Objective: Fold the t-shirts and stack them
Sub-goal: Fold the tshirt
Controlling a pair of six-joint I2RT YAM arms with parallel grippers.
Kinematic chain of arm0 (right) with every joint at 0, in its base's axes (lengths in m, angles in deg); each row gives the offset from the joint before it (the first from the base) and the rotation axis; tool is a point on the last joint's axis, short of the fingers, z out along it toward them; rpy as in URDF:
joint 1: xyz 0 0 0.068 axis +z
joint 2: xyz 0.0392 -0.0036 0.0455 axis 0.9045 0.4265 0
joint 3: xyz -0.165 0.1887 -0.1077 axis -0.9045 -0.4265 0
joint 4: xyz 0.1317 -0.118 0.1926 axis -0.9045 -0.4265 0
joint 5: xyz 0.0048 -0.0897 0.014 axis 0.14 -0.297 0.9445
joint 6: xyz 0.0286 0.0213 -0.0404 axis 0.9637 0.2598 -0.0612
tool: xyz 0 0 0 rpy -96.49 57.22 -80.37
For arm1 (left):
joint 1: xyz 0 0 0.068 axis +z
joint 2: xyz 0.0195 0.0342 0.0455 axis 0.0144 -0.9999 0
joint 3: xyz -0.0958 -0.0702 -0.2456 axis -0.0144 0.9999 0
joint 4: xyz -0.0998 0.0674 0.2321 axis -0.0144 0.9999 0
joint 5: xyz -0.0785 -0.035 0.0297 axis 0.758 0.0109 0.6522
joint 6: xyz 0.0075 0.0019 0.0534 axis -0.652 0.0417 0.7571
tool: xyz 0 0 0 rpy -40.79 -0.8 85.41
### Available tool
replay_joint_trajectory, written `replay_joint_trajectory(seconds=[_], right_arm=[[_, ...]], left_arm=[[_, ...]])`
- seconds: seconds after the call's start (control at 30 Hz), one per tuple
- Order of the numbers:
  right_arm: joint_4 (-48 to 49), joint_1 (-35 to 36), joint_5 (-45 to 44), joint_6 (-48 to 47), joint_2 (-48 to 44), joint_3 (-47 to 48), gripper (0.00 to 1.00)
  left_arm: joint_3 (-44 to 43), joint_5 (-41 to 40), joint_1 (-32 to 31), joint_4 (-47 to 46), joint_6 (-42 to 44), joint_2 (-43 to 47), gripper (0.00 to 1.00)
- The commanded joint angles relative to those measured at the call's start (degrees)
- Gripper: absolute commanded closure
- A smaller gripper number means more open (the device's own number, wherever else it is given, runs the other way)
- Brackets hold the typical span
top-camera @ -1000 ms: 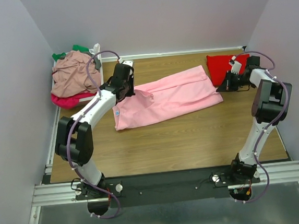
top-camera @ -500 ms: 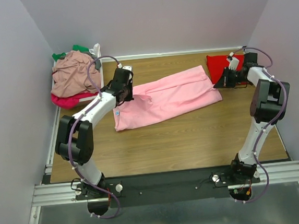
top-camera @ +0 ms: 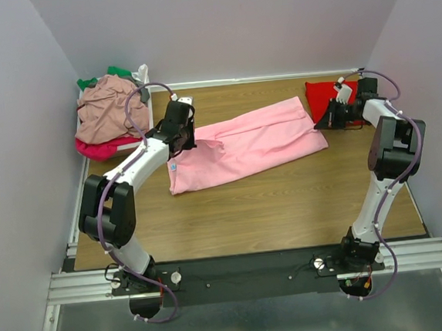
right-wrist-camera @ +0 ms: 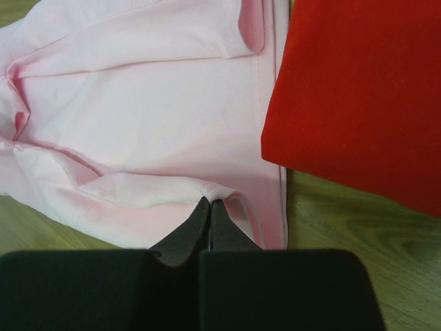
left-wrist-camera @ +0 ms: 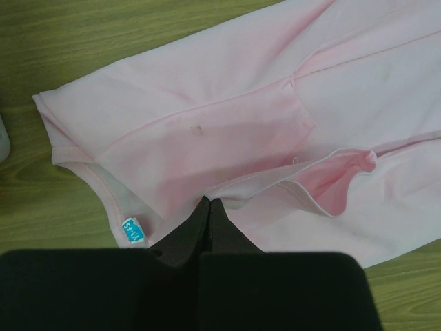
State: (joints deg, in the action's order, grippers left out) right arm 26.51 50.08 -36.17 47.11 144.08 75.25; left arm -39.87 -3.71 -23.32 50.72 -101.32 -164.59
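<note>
A pink shirt (top-camera: pixel 242 146) lies half-folded along the counter (top-camera: pixel 248 209) near its far edge. The left gripper (left-wrist-camera: pixel 209 201) and right gripper (right-wrist-camera: pixel 209 202) each pinch one end of it, fingers closed on the cloth. A red shirt (top-camera: pixel 328 99) sits folded at the far right corner. An unfolded pile (top-camera: pixel 106 113) waits at the far left.

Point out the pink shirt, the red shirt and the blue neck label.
pink shirt (top-camera: pixel 242 144), top view, middle of the cloth.
red shirt (right-wrist-camera: pixel 358 89), right wrist view, middle of its flat face.
blue neck label (left-wrist-camera: pixel 133 232), left wrist view, centre of the tag.
</note>
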Motion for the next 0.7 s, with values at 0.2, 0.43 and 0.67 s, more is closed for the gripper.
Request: replay_joint_trajectory(seconds=[0.2, 0.43, 0.67], right_arm=[[7.5, 0.2, -4.2, 9.1, 0.6, -0.1, 0.97], [9.3, 0.2, -4.4, 11.2, 0.7, -1.2, 0.97], [9.8, 0.2, -3.5, 11.4, 1.0, -1.4, 0.95]], left_arm=[[2.1, 0.0, 0.7, -1.2, -0.6, 2.3, 1.00], [2.0, 0.4, 1.0, -1.2, -0.6, 2.2, 1.00], [1.8, 0.3, 1.0, -1.1, -0.7, 2.3, 1.00]])
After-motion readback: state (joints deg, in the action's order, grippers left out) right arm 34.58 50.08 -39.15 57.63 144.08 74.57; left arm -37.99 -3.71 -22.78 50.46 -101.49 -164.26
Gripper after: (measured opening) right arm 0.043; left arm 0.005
